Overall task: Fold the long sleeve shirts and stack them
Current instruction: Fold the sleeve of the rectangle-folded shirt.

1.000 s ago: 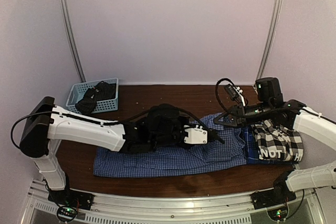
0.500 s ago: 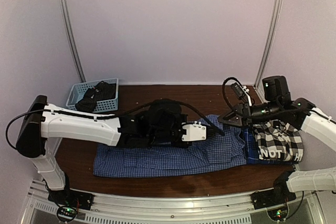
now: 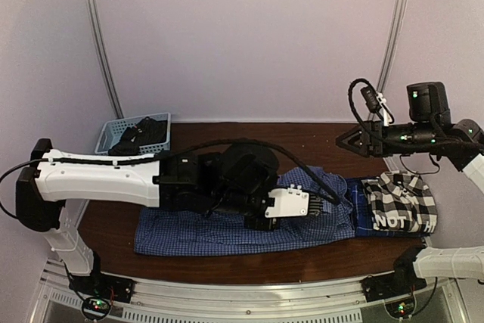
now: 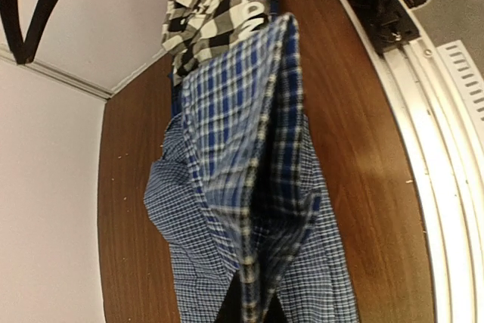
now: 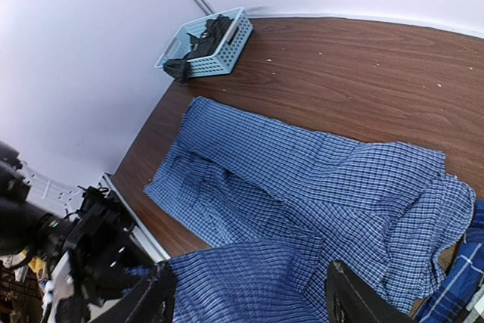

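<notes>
Pinching the shirt (image 3: 227,232) near its right end, left gripper (image 4: 247,304) clamps cloth; shirt runs left-right, right gripper (image 3: 354,140) open, high

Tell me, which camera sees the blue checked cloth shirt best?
The right wrist view: the blue fine-check cloth shirt lies spread across the brown table, mostly visible. The top view has the white-and-black left arm covering part of it. The left wrist view shows mostly a lifted fold, close up.
</notes>
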{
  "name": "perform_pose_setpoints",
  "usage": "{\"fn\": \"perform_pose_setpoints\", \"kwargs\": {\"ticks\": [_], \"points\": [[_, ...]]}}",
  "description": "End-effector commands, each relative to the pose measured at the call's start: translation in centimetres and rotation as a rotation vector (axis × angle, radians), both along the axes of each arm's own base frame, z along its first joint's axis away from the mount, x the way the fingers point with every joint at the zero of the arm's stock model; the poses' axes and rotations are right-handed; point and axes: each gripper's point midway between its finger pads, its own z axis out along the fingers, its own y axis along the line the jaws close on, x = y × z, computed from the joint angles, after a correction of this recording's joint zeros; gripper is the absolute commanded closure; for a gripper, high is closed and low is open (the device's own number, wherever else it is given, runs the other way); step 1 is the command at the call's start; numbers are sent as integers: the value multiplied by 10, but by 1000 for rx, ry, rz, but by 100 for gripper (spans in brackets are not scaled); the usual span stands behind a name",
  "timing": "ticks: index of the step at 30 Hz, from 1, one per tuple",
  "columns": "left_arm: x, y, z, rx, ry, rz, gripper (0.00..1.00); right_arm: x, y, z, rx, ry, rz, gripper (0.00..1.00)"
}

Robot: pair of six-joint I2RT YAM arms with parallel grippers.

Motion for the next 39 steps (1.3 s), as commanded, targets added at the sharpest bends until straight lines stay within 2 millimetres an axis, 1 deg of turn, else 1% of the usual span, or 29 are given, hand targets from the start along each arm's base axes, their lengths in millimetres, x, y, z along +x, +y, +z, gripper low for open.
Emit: {"fn": "perform_pose_setpoints", "kwargs": {"ticks": [1, 5, 9, 12, 15, 18, 24, 28, 30, 33, 34, 36, 39], "points": [[-37, 10, 20, 26, 33, -19, 100, 28, -21, -27, -119, 26, -141, 31], [-65, 13, 27, 47, 44, -53, 100, 42, -20, -45, -124, 50, -159, 31], [-82, 15, 27, 73, 69, -72, 100, 48, -15, -64, -119, 83, -144, 32], [-91, 19, 23, 98, 98, -90, 100, 52, -13, -74, -126, 101, -136, 32], [-96, 25, 20, 117, 118, -98, 100, 54, -12, -81, -131, 113, -129, 32], [-101, 27, 21, 112, 146, -118, 100, 57, -12, -89, -137, 122, -128, 32], [-129, 25, 49, 41, 245, -233, 100, 64, -15, -105, -147, 141, -143, 32], [-135, 28, 65, 6, 269, -260, 100, 76, -23, -122, -190, 152, -196, 32], [-133, 30, 73, -30, 259, -252, 100, 82, -25, -135, -211, 162, -221, 32], [-126, 35, 82, -77, 230, -221, 100, 90, -24, -162, -215, 200, -241, 33], [-120, 36, 81, -86, 212, -192, 100, 94, -22, -167, -203, 199, -248, 34], [-114, 39, 80, -93, 193, -163, 100, 100, -18, -181, -182, 215, -258, 35], [-108, 40, 71, -86, 176, -129, 100, 107, -10, -202, -145, 257, -256, 38]]}}
